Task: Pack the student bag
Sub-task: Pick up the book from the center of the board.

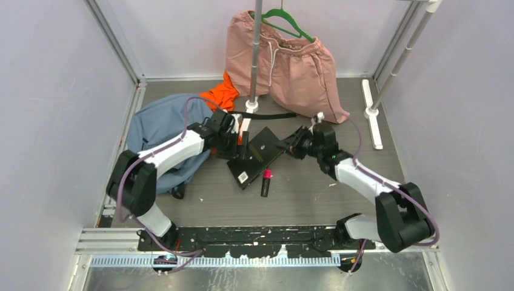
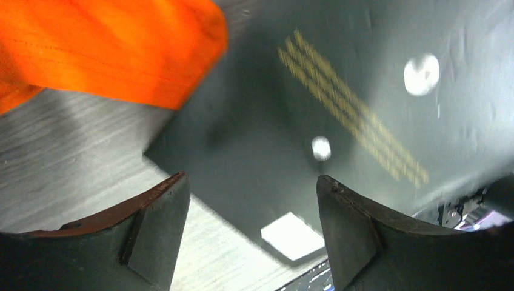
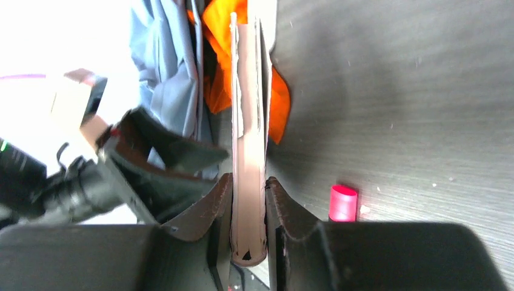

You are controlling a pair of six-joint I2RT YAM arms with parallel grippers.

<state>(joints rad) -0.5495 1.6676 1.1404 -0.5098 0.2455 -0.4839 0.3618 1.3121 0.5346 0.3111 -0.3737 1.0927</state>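
Observation:
The grey-blue student bag [image 1: 160, 130] lies at the left of the table, partly under my left arm; it also shows in the right wrist view [image 3: 163, 54]. A black notebook [image 1: 257, 154] with gold stripes [image 2: 351, 115] and a white label [image 2: 293, 235] sits tilted at mid-table. My right gripper [image 1: 295, 145] is shut on its right edge, with the pale page edge clamped between the jaws [image 3: 248, 188]. My left gripper [image 1: 233, 145] is open just over the notebook's left end [image 2: 251, 188] and holds nothing.
A pink marker [image 1: 266, 180] lies just in front of the notebook [image 3: 343, 203]. An orange cloth [image 1: 221, 96] lies behind the bag [image 2: 109, 48]. Pink shorts [image 1: 291, 60] hang on a green hanger by a stand pole [image 1: 254, 60]. A black strap [image 1: 273, 115] lies behind the notebook.

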